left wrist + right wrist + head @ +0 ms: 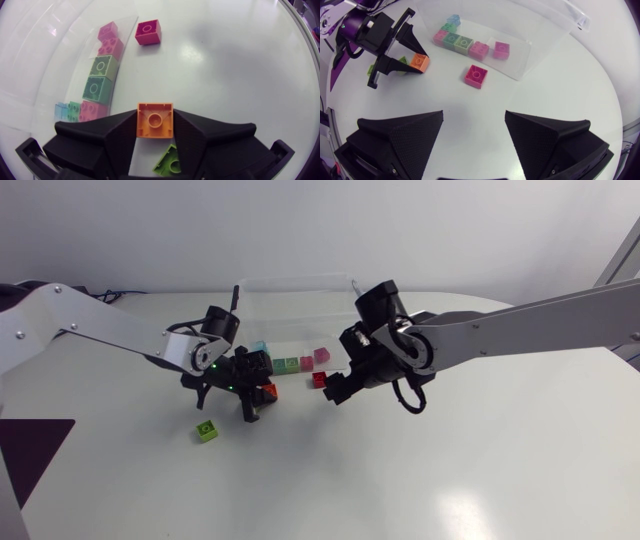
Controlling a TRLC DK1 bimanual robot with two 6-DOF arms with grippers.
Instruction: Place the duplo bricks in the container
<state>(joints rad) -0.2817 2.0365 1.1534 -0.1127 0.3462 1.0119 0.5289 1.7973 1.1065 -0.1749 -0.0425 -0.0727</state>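
My left gripper is shut on an orange brick, which sits squarely between its two black fingers just above the table. A lime green brick lies under the gripper, and another one shows left of it from above. A magenta brick lies alone on the table ahead of my right gripper, which hangs open and empty above it. The clear container stands behind both grippers. Along its front wall sit several pink, green and light blue bricks.
The container's clear front wall rises right behind the magenta brick. Both arms meet near the table's middle, their grippers a short way apart. White bare table stretches toward the front and right.
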